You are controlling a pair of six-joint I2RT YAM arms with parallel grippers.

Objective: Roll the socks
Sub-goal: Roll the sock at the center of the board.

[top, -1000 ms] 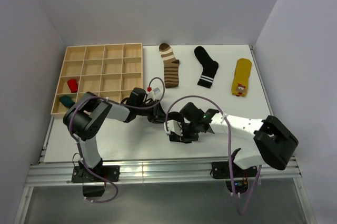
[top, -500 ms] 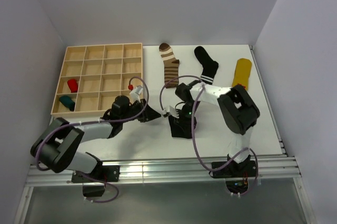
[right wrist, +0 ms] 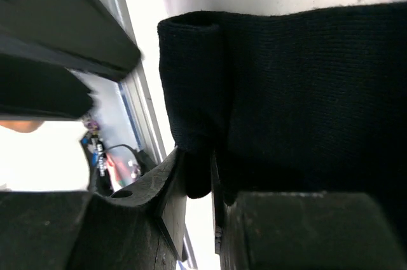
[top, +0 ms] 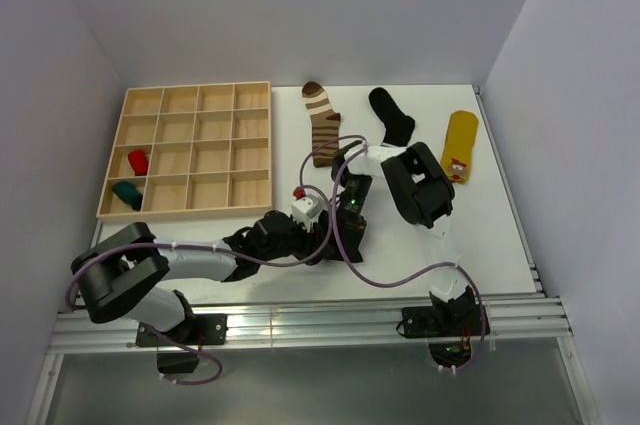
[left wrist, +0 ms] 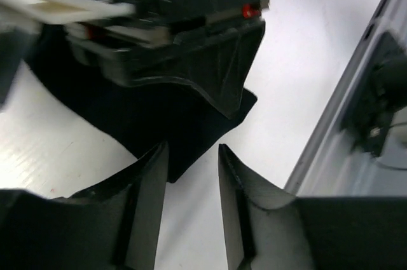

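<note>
Near the bench (top: 490,225) front, my right jaws clamp the black sock (right wrist: 286,92) by its fold; my left jaws stand open alongside. Likely step: rolling; next, turn fold onward.

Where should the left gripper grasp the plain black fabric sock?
Probably its free corner, from the left: the plain black fabric sock lies flat there, pointing between the open jaws of the left gripper; the right gripper pinches another fold.
</note>
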